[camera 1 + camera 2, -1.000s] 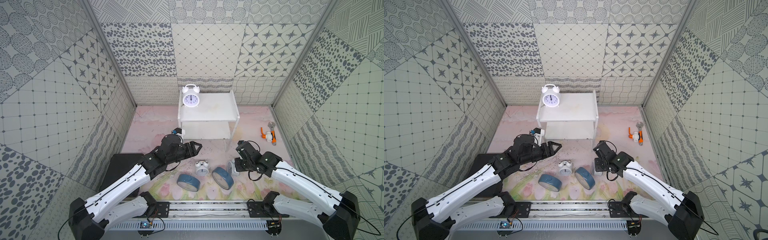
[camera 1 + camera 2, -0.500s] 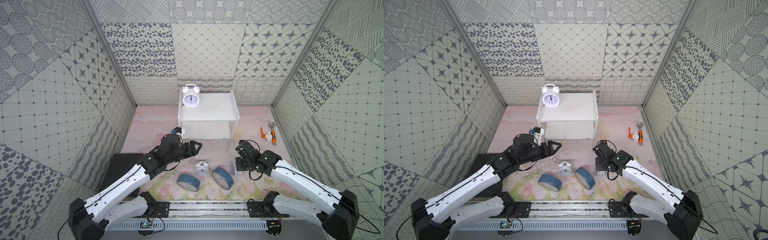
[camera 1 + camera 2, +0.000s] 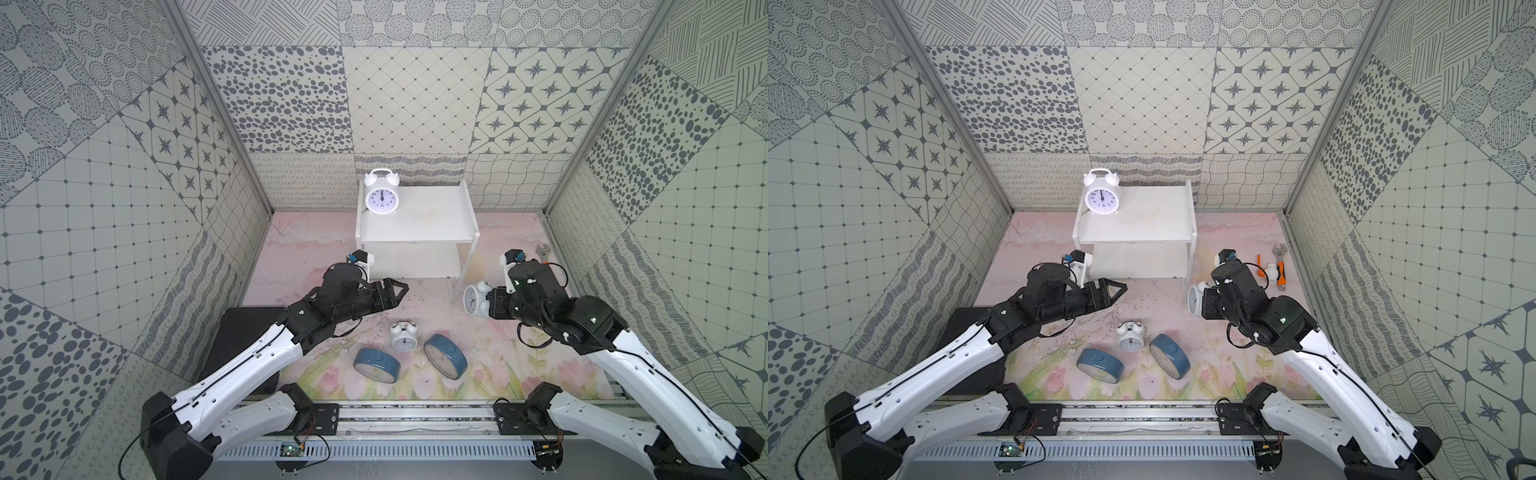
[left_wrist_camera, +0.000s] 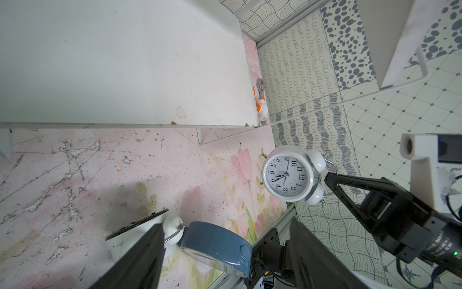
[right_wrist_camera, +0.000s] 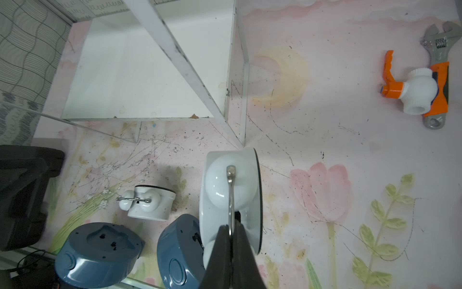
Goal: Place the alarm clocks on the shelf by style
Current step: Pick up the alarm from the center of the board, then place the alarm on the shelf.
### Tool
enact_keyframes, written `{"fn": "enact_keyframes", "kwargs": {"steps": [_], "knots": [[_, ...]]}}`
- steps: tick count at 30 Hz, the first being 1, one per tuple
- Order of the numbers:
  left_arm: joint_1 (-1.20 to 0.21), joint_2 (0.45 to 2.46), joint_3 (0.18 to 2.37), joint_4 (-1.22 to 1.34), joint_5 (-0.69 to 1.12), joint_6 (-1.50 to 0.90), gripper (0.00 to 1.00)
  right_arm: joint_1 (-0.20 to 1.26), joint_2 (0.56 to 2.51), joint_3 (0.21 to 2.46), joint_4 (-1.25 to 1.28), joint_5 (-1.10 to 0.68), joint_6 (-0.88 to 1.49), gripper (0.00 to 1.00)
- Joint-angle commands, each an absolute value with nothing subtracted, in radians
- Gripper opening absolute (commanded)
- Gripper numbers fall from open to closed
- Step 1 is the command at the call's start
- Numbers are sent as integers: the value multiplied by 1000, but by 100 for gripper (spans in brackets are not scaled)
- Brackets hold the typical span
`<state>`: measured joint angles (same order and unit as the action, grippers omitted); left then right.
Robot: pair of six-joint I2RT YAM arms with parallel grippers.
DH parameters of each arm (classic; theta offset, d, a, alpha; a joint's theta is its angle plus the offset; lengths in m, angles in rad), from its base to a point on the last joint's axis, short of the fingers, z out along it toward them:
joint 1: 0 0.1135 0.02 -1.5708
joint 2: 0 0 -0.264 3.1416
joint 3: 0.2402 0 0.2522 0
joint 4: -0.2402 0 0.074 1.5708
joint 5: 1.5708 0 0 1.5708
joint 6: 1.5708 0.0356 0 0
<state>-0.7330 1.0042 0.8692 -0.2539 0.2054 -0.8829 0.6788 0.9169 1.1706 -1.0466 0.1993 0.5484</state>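
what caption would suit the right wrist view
Right pincer shut on the handle of a white clock; two blue clocks on the mat, shelf nearby.

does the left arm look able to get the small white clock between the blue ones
Probably yes: the left pincer is open, empty and near that white clock, only bare mat between.

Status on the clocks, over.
Right gripper shut on white twin-bell clock's handle. Left gripper open, empty. One white clock on shelf; one white, two blue clocks on mat. Shelf leg beside held clock.
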Motion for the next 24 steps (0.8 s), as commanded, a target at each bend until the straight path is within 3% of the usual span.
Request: {"fn": "enact_keyframes", "kwargs": {"steps": [1,6,13,16,24], "knots": [[-729,1000,872,-171,255,-843,83,679,889,1221,-1009,60,496,0],[-721,990,882,-156,317,-814,87,680,928,1259,-1000,-252,442,0],[-718,1005,906,-10,723,-761,98,680,930,1231,-837,-611,441,0],[-718,1010,910,74,844,-783,100,678,970,1240,-802,-692,411,0],[-718,1031,904,231,947,-867,100,644,1077,1290,-681,-869,415,0]]}}
